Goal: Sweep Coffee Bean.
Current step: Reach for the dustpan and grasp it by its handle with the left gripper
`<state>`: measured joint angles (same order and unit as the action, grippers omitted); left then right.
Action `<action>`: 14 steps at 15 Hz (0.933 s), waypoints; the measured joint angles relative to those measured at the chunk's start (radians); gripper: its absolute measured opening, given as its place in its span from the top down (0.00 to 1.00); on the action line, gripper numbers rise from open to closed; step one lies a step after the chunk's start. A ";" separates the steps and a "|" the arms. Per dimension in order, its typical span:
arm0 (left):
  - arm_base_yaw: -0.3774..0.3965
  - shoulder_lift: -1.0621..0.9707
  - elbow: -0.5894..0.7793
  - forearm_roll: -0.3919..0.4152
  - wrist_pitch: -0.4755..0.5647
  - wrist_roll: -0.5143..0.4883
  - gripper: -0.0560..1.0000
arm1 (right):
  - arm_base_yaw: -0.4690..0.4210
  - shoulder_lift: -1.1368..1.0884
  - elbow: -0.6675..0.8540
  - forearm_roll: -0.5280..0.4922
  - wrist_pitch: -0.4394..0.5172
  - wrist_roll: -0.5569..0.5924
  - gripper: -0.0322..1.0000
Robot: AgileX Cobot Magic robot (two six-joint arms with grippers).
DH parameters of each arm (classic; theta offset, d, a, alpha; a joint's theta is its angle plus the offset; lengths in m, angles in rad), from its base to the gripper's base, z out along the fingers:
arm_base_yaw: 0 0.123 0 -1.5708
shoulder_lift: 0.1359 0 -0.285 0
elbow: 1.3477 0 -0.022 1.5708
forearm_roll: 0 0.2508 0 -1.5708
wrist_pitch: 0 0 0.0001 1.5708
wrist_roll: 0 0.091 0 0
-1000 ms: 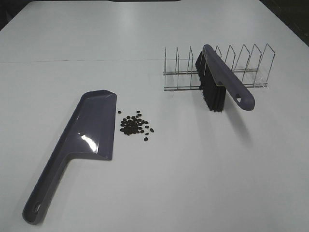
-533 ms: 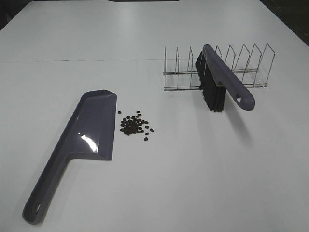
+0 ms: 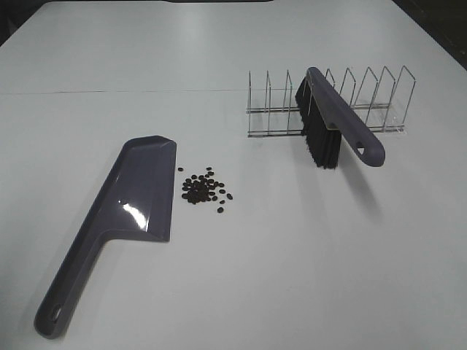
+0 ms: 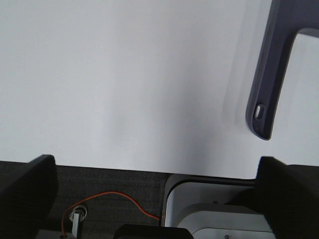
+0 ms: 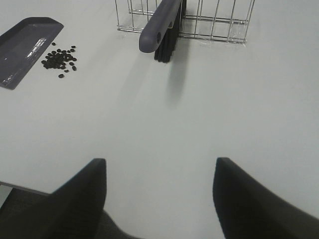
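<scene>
**Beans loose beside the pan, both hands back and spread**

In the high view, the few dozen small dark brown-black oval coffee beans (image 3: pixel 204 188) lie in a loose heap left of centre on the plain white desk (image 3: pixel 292 277). A handful of strays sit around the edge of the heap. They are just to the right of the open lip of the purple-grey plastic dustpan (image 3: pixel 139 197), close to it but not touching. The dustpan lies flat, with its long handle running down to the lower left corner of the frame.

The beans look light, hard and smooth. They will probably roll and skitter at any quick stroke, and they are too small to pinch one by one. They should be moved with the tools, not by hand.

The purple-grey brush with black bristles (image 3: pixel 336 127) is in the upper right. Its head stands in a slot of the thin silver wire rack (image 3: pixel 379 95), and its stiff handle slants out toward the lower right, clear of the wires. That bare handle, near the hanging hole, looks like the best place to take hold. For the dustpan, the middle of its handle looks best.

Neither arm shows in the high view.

- **Left hand:** In its wrist view, the left hand (image 4: pixel 155 159) is spread wide and holds nothing. It hangs over the desk edge, with the tip of the dustpan handle at the upper right of the frame.
- **Right hand:** The right hand (image 5: pixel 160 162) is also spread and empty. It sits high over bare desk and faces the brush and rack at the top of its frame, well apart from both.
</scene>
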<state>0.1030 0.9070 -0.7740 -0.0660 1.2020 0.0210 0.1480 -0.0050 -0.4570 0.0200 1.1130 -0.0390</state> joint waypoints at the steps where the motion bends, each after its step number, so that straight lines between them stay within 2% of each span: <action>1: -0.003 0.083 -0.034 -0.003 -0.017 0.001 0.01 | 0.000 0.000 0.000 0.000 0.000 0.000 0.41; 2: -0.029 0.150 -0.062 0.000 -0.035 0.000 0.01 | 0.000 0.000 0.000 0.000 0.000 0.000 0.41; 3: -0.132 0.276 -0.103 0.020 -0.056 -0.067 0.01 | 0.000 0.000 0.000 0.000 0.000 0.000 0.41; 5: -0.265 0.408 -0.135 0.057 -0.093 -0.166 0.01 | 0.000 0.000 0.000 0.000 0.000 0.000 0.41; 10: -0.447 0.660 -0.148 0.059 -0.239 -0.272 0.01 | 0.000 0.000 0.000 0.000 0.000 0.000 0.41; 14: -0.514 0.844 -0.194 0.058 -0.316 -0.305 0.01 | 0.000 0.000 0.000 0.000 0.000 0.000 0.41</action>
<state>-0.4110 1.7510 -0.9680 -0.0080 0.8860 -0.2840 0.1480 -0.0050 -0.4570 0.0200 1.1130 -0.0390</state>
